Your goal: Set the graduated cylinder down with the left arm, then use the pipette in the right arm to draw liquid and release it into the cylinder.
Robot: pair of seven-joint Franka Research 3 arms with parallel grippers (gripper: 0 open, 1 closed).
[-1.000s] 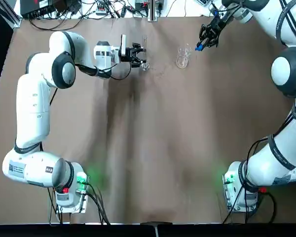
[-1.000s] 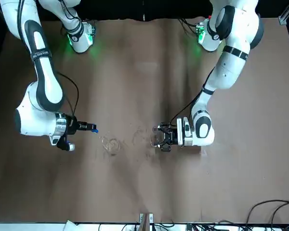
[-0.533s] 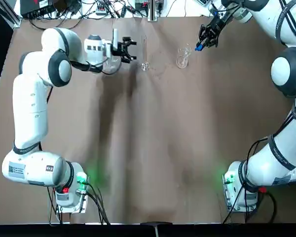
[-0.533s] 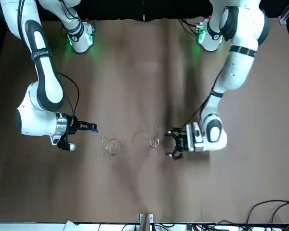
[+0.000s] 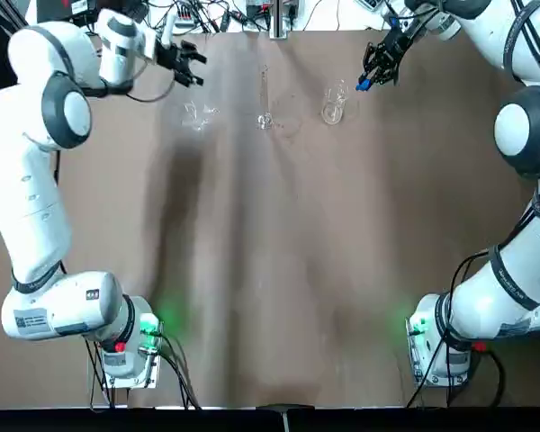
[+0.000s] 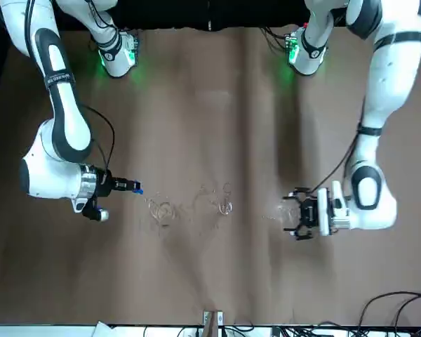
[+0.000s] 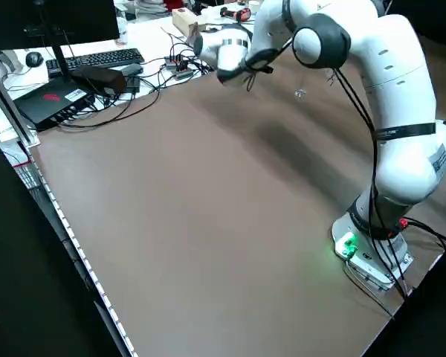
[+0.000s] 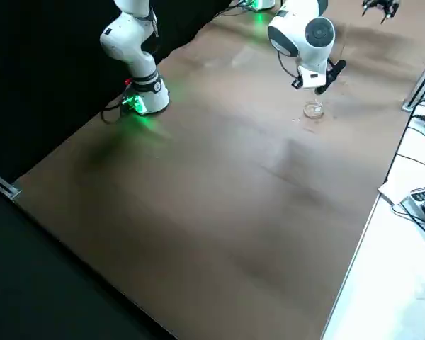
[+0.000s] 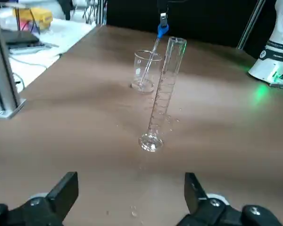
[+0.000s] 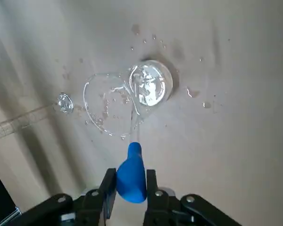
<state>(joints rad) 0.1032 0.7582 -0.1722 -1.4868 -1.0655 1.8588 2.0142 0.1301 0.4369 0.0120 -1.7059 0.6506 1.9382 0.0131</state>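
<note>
Left wrist view: the tall, slim clear glass graduated cylinder (image 9: 161, 99) is standing on the brown surface (image 9: 94, 122) near the short, wide clear glass beaker (image 9: 146, 70); the left black end effector (image 9: 131, 195) is hovering apart from it, fingers spread. The right black end effector (image 10: 131, 188) is clamping the pipette's blue rubber bulb (image 10: 131, 174), its clear tube apparently reaching into the beaker.

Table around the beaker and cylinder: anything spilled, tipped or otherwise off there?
Yes: clear droplets dot the table beside the beaker, as if some liquid splashed or dripped. The graduated cylinder stands upright on its foot, apart from the beaker.
</note>
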